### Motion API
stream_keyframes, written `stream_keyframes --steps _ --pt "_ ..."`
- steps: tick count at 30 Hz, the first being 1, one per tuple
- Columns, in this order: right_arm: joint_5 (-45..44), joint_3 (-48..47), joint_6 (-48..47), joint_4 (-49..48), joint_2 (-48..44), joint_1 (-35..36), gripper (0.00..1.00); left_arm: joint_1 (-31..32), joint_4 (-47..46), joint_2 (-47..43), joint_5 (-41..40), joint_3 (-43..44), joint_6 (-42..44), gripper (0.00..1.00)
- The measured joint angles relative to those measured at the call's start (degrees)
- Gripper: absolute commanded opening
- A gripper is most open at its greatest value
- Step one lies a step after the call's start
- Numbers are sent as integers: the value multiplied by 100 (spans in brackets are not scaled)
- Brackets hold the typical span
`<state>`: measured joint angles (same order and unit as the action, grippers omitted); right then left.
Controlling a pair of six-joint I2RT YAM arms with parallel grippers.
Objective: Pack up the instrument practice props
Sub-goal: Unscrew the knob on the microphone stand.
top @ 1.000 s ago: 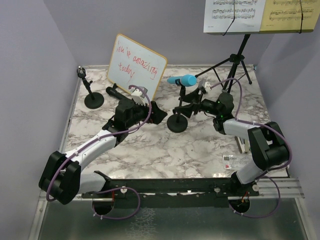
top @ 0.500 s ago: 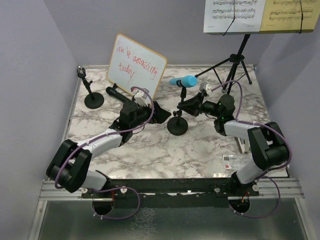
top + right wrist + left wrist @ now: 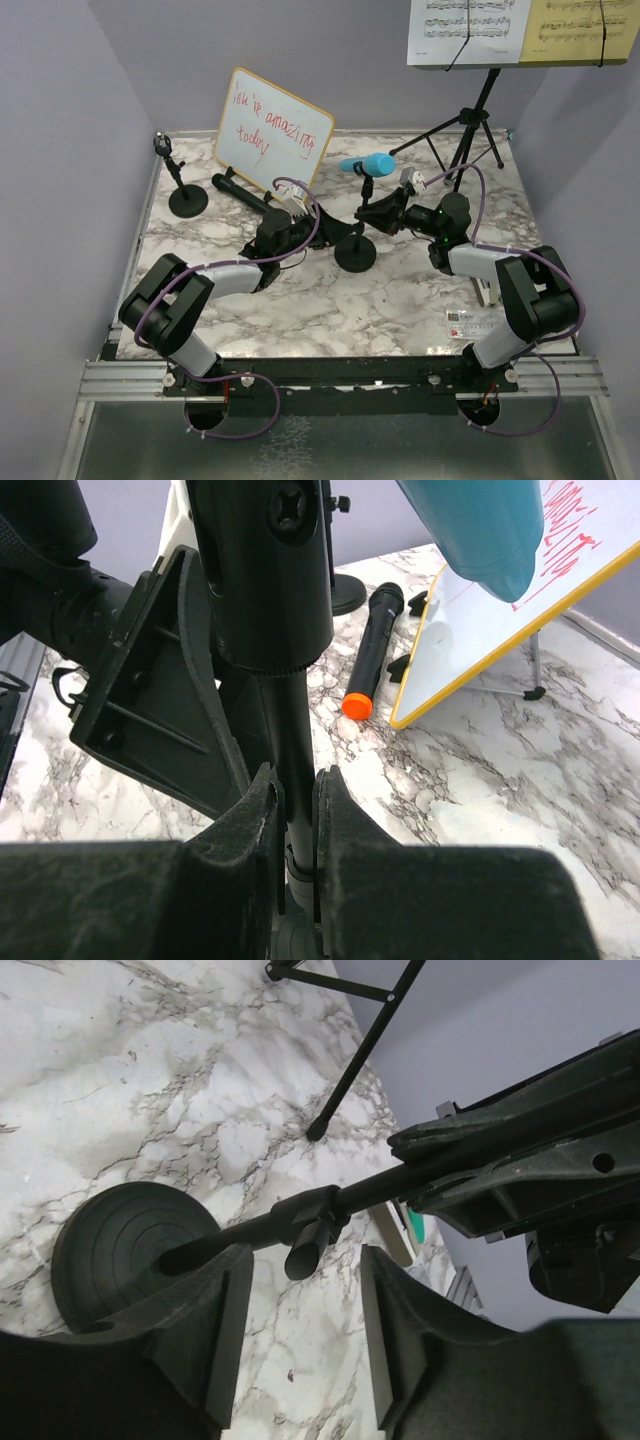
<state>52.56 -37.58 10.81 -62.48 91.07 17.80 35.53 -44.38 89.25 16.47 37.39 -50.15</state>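
Because the mic holder (image 3: 355, 252) at centre frame is stiff and bottom-heavy, its blue mic (image 3: 372, 161) perhaps loose, grip the thin stem: the right gripper (image 3: 298, 780) is clamped there, while the left gripper (image 3: 300, 1295) has its jaws apart, straddling it.

place: robot lab cell | evidence: marble-print table (image 3: 400, 290), plain purple walls (image 3: 60, 120), aluminium mounting rail (image 3: 565, 375)

Both arms lie low and reach inward to the middle, the left gripper (image 3: 335, 228) with its fingers apart at the stem of the mic holder (image 3: 355, 255), the right gripper (image 3: 378, 214) pinching the same stem from the right.
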Motion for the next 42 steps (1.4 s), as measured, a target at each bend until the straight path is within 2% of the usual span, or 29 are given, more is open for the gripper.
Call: stream_keyframes --steps 10,26,29,37,42 --pt "2 33 -168 7 -26 15 1 11 -752 348 4 -26 -400 33" --pt "2 42 -236 15 -37 57 1 96 -1130 501 2 -249 -769 35" --pt "2 42 -245 17 -39 57 0 125 -1132 520 0 -249 -804 30" --pt "2 42 -289 46 -46 57 0 125 -1182 551 -52 -293 -1029 0" --pt "2 42 -319 50 -46 59 1 136 -1226 546 -133 -352 -1390 0"
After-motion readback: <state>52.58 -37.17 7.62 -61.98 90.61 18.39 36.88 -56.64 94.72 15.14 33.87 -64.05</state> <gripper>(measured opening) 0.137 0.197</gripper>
